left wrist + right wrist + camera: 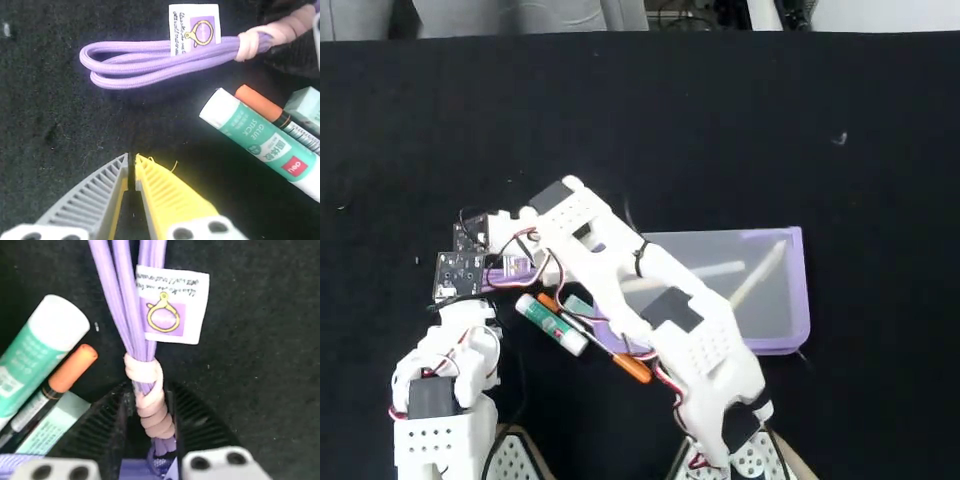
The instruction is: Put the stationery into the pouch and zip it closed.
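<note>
The clear pouch (760, 300) with purple trim lies right of centre and holds a couple of pale sticks. Its purple cord loop (120, 300), with a white tag (171, 304), ends in a pink knot (149, 399). My right gripper (147, 390) is shut on that knot, and it reaches across the pouch to the left (525, 255). My left gripper (131, 164) is shut with nothing in it, just short of the cord loop (150, 62). A green-and-white glue stick (552, 325), an orange-capped pen (610, 350) and a mint eraser (306, 106) lie on the cloth beside the pouch.
A black cloth (720, 120) covers the table. The right arm (660, 310) lies diagonally over the pouch's left end and part of the pen. The left arm's base (430, 420) stands at the front left.
</note>
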